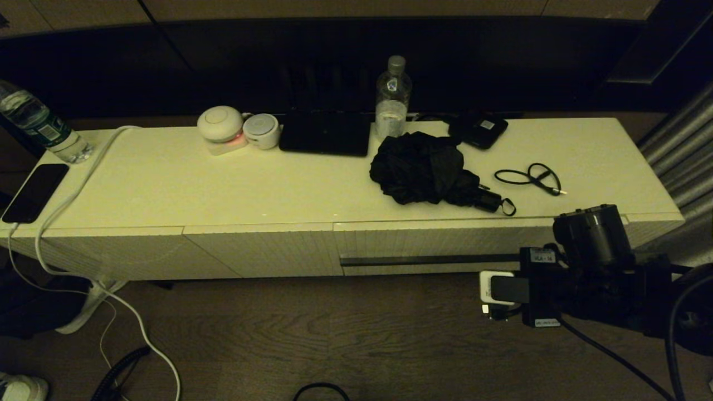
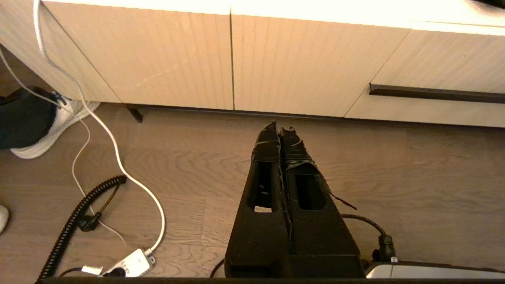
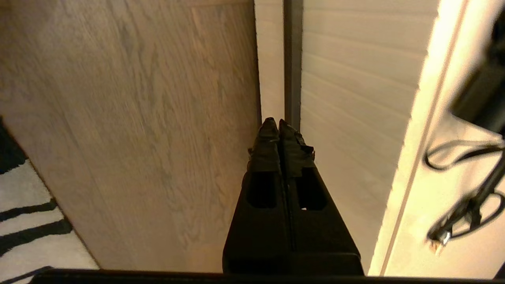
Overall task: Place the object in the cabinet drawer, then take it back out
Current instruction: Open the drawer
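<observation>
One umbrella (image 1: 426, 170), behind the shut drawer (image 1: 434, 245), handle toward drawer's right end. Two bottles. Right gripper (image 3: 278, 124) pinched empty by drawer handle (image 3: 292, 59); left gripper (image 2: 279, 130) pinched too.

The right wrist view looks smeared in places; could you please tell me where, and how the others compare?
Right wrist view: the cable loop and cabinet top edge are streaked, the shut right pincer sharp. Left wrist view: crisp, cabinet top glaring white. Head view: dim, umbrella detail lost.

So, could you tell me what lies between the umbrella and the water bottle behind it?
Nothing: in the head view the umbrella sits directly before the water bottle, its fabric overlapping the bottle's base.
</observation>
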